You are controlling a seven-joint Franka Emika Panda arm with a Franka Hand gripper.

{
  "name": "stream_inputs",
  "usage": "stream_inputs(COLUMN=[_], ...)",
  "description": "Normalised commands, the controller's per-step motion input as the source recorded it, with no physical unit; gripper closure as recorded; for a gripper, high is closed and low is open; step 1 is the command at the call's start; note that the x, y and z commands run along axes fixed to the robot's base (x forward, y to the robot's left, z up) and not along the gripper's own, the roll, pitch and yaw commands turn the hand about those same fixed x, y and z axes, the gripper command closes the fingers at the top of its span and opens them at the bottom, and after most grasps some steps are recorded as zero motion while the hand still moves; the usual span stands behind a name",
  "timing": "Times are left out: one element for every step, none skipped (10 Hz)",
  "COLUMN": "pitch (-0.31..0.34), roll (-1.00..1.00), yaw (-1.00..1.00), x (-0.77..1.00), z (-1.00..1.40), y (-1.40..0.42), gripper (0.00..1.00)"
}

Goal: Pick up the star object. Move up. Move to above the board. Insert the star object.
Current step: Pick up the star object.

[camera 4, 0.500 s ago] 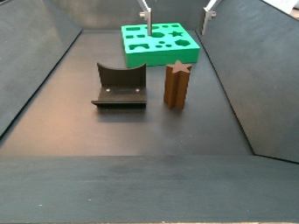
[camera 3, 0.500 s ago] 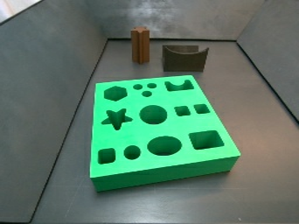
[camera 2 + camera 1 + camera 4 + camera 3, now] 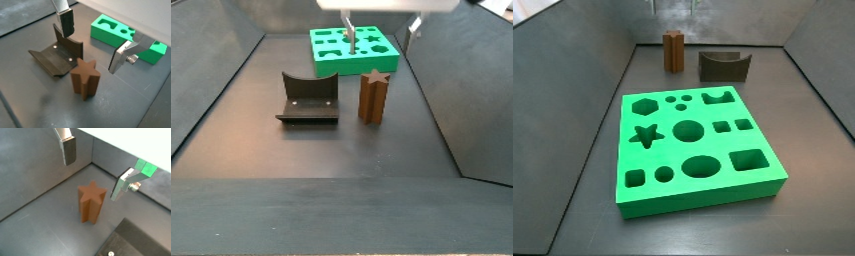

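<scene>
Dark floor: star object (image 3: 85, 78) upright; hand (image 3: 91, 41) spread above; board (image 3: 692, 143) apart.

In a wrist view the gripper (image 3: 93, 39) hangs with jaws apart above the upright star object (image 3: 86, 78), with the fixture (image 3: 55, 56) just beside it and the board (image 3: 120, 36) beyond.

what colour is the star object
Brown, like wood; the star object shows best in a wrist view, below the open gripper.
</scene>
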Motion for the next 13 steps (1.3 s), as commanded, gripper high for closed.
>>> stream_inputs(pitch=[-0.089, -0.059, -0.051, -0.049, 0.0, 0.0, 0.0, -0.01, 0.0, 0.0, 0.0, 0.0, 0.0], roll=[0.01, 0.0, 0.0, 0.03, 0.05, 0.03, 0.0, -0.06, -0.01, 0.0, 0.0, 0.0, 0.0], yaw=[0.0, 0.0, 0.0, 0.0, 0.0, 0.09, 0.2, 0.07, 0.0, 0.0, 0.0, 0.0, 0.0], x=[0.0, 0.02, 0.07, 0.0, 0.0, 0.0, 0.02, 0.0, 0.0, 0.0, 0.0, 0.0, 0.0], z=[-0.92, -0.83, -0.79, -0.76, -0.82, -0.98, -0.97, -0.33, 0.0, 0.0, 0.0, 0.0, 0.0], y=[0.0, 0.0, 0.03, 0.0, 0.0, 0.12, 0.26, 0.09, 0.0, 0.0, 0.0, 0.0, 0.0], gripper=[0.0, 0.0, 0.0, 0.0, 0.0, 0.0, 0.0, 0.0, 0.0, 0.0, 1.0, 1.0, 1.0])
